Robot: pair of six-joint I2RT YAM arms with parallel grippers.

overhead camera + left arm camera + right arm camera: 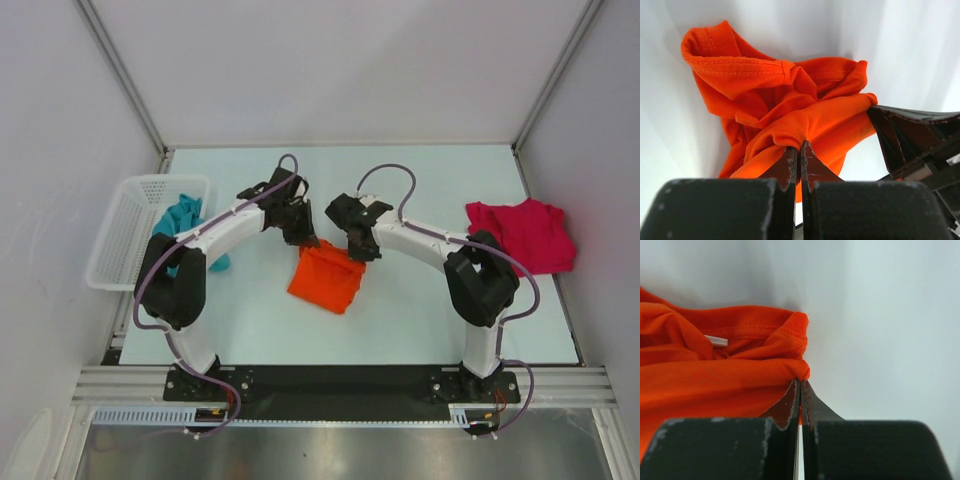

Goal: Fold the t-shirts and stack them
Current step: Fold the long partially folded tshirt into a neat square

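Note:
The orange t-shirt (327, 277) hangs bunched between both arms at the table's middle. My left gripper (303, 237) is shut on a fold of its cloth (790, 125) at the shirt's upper left. At the upper right, my right gripper (357, 246) is shut on a fold near the collar (765, 340). The crimson t-shirt (525, 233) lies folded at the table's right edge. A teal t-shirt (185, 222) hangs half out of the white basket (130, 235) on the left.
The white mesh basket stands at the left edge of the pale table (420, 310). White walls with metal posts (125, 75) close in the back and sides. The right gripper's black body (910, 135) shows in the left wrist view.

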